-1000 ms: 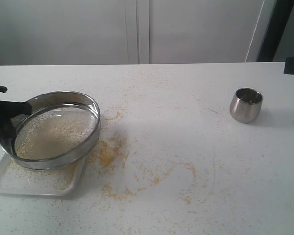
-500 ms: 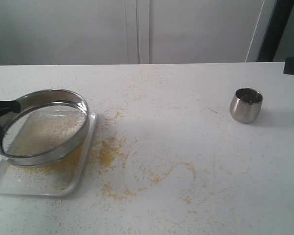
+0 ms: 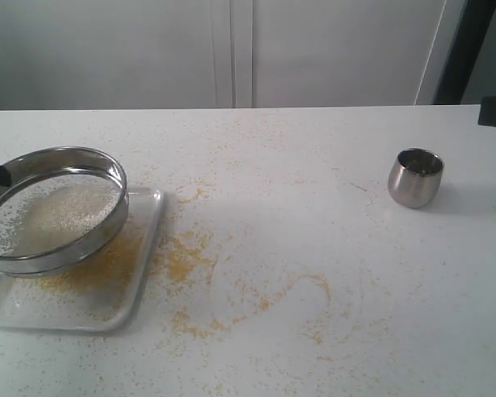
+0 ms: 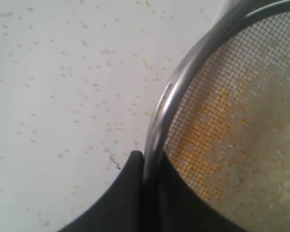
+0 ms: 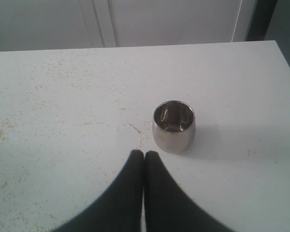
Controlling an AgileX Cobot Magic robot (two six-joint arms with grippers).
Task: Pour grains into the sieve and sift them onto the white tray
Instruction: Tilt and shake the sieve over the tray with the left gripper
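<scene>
Left gripper (image 4: 144,166) holds sieve (image 3: 66,260) tilted over the white tray (image 3: 151,231).

Left gripper (image 4: 144,162) pinching sieve (image 4: 232,96) rim; right gripper (image 5: 144,157) closed.

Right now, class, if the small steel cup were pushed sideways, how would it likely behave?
The steel cup looks empty inside, so it is probably light and easily shoved. Its rounded belly narrows toward the base, so it may tip and roll. Polished walls look slippery.
</scene>
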